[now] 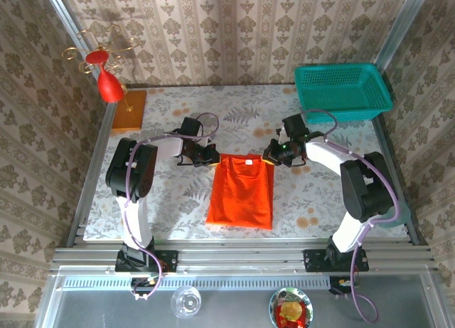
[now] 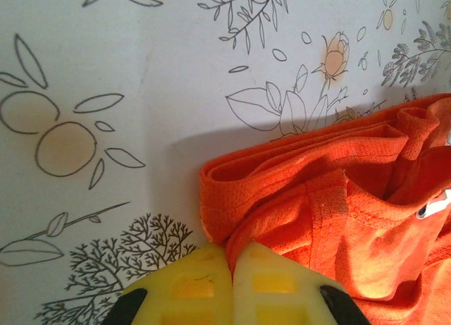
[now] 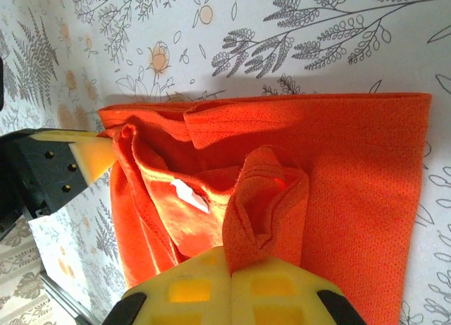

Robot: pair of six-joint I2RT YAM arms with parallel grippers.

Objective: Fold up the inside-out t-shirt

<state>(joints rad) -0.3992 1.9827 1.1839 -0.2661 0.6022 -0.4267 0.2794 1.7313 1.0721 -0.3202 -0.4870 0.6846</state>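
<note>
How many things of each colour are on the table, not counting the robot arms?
Orange: 2, the soft orange-red cloth t-shirt and the flat orange board.
Red: 1, the glossy red teardrop ornament.
Green: 2, the teal-green plastic mesh basket and the translucent green thing partly behind the right arm.
Total: 5.

Left gripper (image 2: 229,254) and right gripper (image 3: 230,263) forward, fingers (image 2: 189,288) pinching t-shirt (image 1: 242,193)

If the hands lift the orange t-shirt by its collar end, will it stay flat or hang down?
Probably it will hang limp: the t-shirt bunches into soft folds at the right hand. It looks thin and light, so the lower part would likely trail behind.
</note>
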